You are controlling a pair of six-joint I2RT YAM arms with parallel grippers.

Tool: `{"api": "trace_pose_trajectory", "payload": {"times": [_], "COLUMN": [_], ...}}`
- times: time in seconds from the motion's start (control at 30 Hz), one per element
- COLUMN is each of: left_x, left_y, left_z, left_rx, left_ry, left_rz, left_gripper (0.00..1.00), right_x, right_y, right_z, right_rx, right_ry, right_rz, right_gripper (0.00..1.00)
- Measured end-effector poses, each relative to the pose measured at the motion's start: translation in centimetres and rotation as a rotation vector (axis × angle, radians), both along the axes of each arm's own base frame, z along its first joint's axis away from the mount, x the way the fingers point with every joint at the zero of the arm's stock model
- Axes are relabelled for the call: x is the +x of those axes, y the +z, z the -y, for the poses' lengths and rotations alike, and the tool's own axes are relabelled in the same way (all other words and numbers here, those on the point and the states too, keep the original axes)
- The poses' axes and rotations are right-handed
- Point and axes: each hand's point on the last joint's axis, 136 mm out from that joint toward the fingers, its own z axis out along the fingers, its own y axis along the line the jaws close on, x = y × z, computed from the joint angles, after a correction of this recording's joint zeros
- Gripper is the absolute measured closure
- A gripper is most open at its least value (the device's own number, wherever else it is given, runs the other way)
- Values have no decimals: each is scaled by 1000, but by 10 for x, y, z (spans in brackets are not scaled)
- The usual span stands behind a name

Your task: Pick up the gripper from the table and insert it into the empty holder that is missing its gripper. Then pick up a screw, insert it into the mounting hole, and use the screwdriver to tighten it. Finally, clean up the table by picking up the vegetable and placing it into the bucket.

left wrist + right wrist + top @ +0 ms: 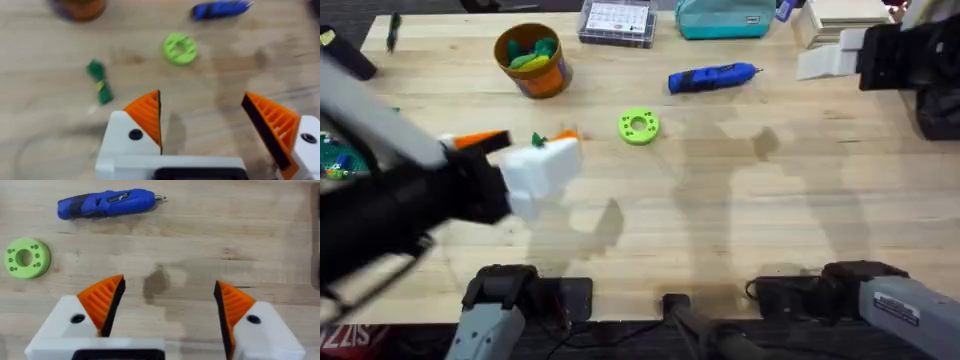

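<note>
Vegetable [538, 139], small and dark green, lies on the table [740, 200] just beside the white body of the left gripper [202, 120], behind it and to the left of the lime-green ring disc [639, 126]. In the left wrist view the vegetable [99, 82] sits on bare wood off to one side of the orange pads [147, 115], outside the gap between them; the fingers are spread wide with only wood between. The left gripper's orange pads show next to the vegetable in the overhead view, half covered by the white gripper body. Behind, the bucket [532, 60] stands upright with green and yellow pieces inside. The left arm rises large and blurred over the left part of the table, covering what lies under it.

Further right, the screwdriver [712, 77] lies flat, its bit pointing right, well apart from both grippers. The right gripper [167, 305] hangs over bare wood, its fingers also spread wide and holding nothing; the disc [27, 257] and the screwdriver [107, 203] lie beyond them. At the far edge stand a clear parts box [617, 22] and a teal pouch [723, 17], both cut off by the frame.
</note>
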Motion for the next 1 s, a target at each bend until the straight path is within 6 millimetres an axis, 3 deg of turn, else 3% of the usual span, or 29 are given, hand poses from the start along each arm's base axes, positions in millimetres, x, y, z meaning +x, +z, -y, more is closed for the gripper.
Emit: {"api": "trace_pose_trajectory", "payload": {"times": [0.1, 0.13, 0.2, 0.43, 0.57, 0.7, 0.83, 1.0], "left_x": [5, 22, 35, 57, 75, 90, 87, 101], "left_y": [4, 8, 6, -33, -69, -121, -166, -188], "left_z": [-18, -29, -33, -43, -53, -59, -60, -65], "left_rx": [105, 168, 193, 249, 289, 295, 290, 307], "left_ry": [47, 65, 67, 66, 83, 110, 121, 135], "left_rz": [-169, -269, -317, -526, -611, -664, -737, -756], "left_gripper": [15, 15, 15, 15, 15, 16, 15, 16], "right_x": [-3, -4, -4, -6, -6, -6, -9, -9], "right_y": [-2, -3, -3, -4, -4, -4, -6, -7], "right_z": [-2, -3, -3, -4, -5, -5, -5, -5], "right_rx": [12, 16, 18, 21, 23, 23, 24, 24], "right_ry": [5, 9, 9, 11, 13, 13, 13, 13], "right_rz": [-16, -21, -21, -29, -30, -31, -46, -47], "right_gripper": [8, 8, 8, 8, 8, 8, 7, 8]}}
